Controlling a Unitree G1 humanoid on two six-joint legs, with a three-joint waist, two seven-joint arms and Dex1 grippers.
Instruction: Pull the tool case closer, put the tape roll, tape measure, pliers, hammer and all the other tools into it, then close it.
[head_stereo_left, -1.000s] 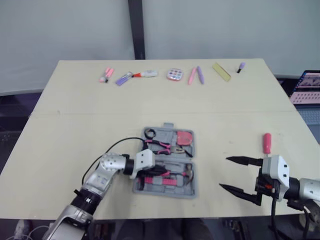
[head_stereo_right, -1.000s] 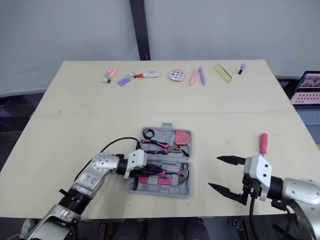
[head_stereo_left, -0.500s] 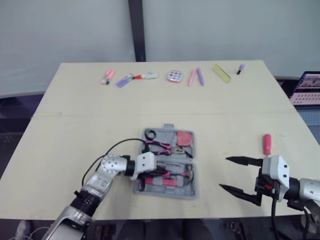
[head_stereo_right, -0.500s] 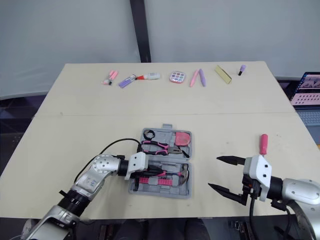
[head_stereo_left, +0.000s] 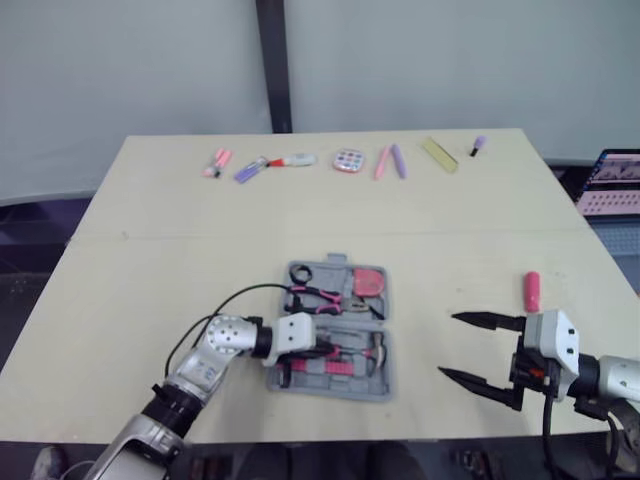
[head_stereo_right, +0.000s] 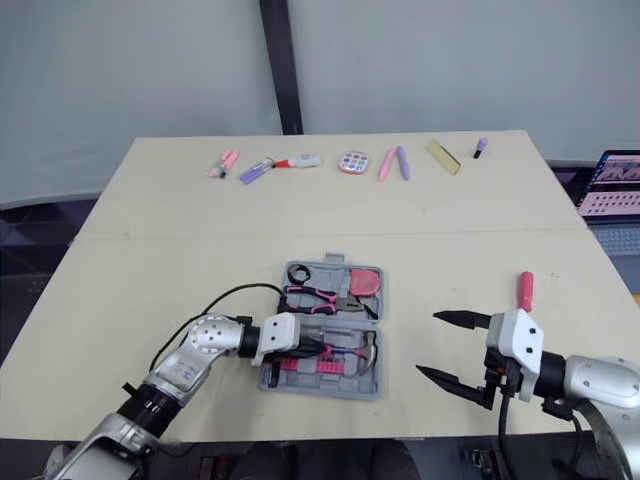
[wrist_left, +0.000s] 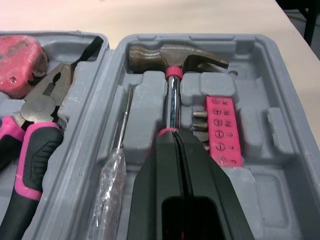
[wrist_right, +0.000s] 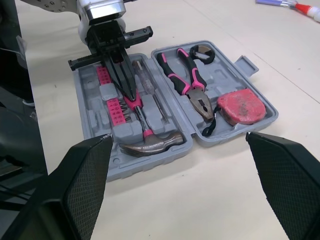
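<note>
Tool case (head_stereo_right: 368, 378) lies open near the surface's front edge; judged rigid, light plastic, best gripped at its rim. Left fingers (wrist_left: 155, 190) are shut above the head-heavy hammer (wrist_left: 172, 57) inside. Right fingers (wrist_right: 85, 175) are spread, empty.

Grey tool case (wrist_left: 260, 150), pink-black pliers (wrist_right: 192, 90), pink tape measure (wrist_right: 240, 106), pink-collared hammer (wrist_left: 172, 57), pink loose tool (head_stereo_right: 524, 290), beige table (head_stereo_right: 450, 230)
</note>
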